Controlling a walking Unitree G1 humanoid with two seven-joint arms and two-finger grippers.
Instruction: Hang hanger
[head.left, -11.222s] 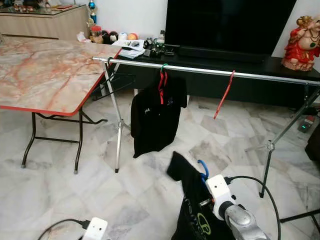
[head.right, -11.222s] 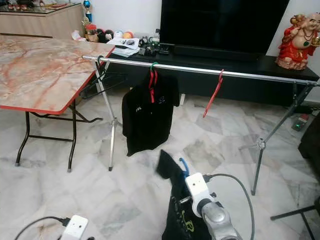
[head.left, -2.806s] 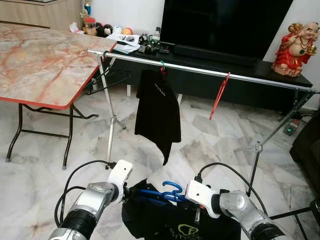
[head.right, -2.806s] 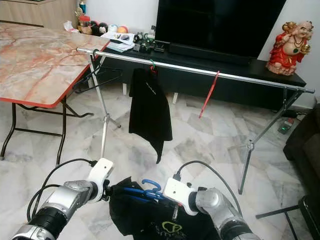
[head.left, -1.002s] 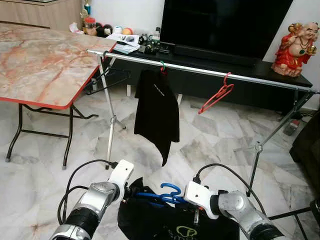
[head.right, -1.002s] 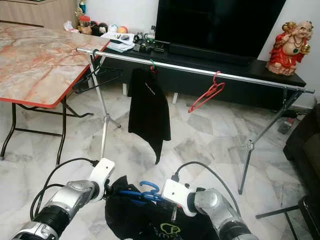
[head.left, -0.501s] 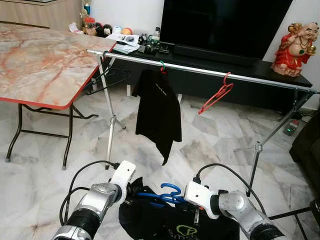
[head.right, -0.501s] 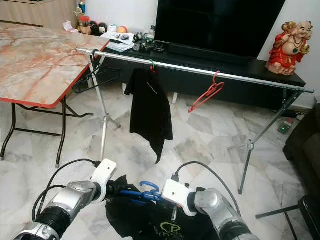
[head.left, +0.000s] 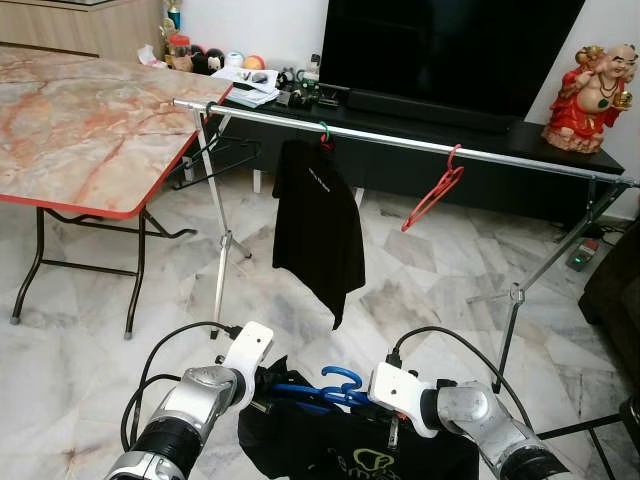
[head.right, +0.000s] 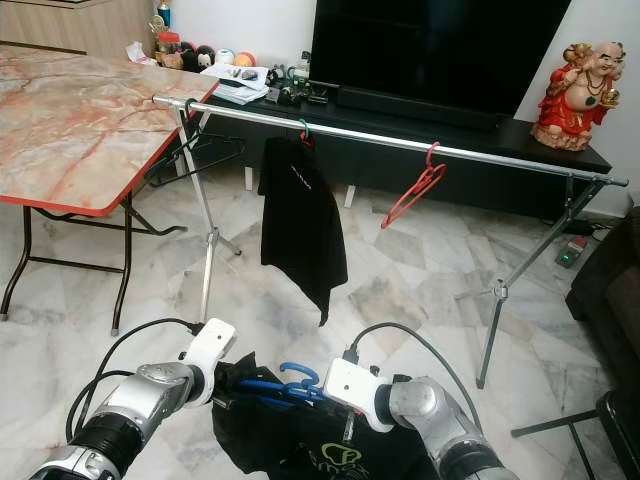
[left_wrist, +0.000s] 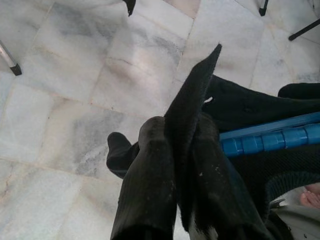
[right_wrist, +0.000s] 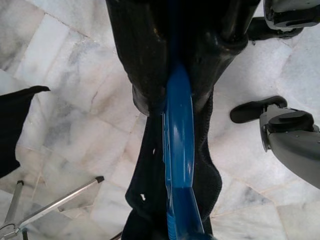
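A blue hanger (head.left: 335, 385) carries a black shirt with green print (head.left: 340, 455), held low over the floor in front of me. My right gripper (right_wrist: 177, 75) is shut on the blue hanger's arm, with shirt fabric bunched around it. My left gripper (left_wrist: 182, 165) is shut on a fold of the same black shirt, right beside the hanger's other arm (left_wrist: 270, 140). Farther ahead, a silver clothes rail (head.left: 400, 143) runs across the room. It bears another black shirt (head.left: 320, 225) on a hanger, an empty red hanger (head.left: 432, 190) and an empty black hanger (head.left: 225, 160).
A marble-topped folding table (head.left: 80, 130) stands to the left, touching the rail's left end. The rail's tripod legs (head.left: 515, 295) spread over the floor on the right. Behind the rail are a dark TV console (head.left: 560, 140) and a red statue (head.left: 588, 85).
The hung black shirt and the red hanger have swayed slightly on the rail. My left gripper has edged a little nearer the blue hanger; the right gripper keeps its hold.
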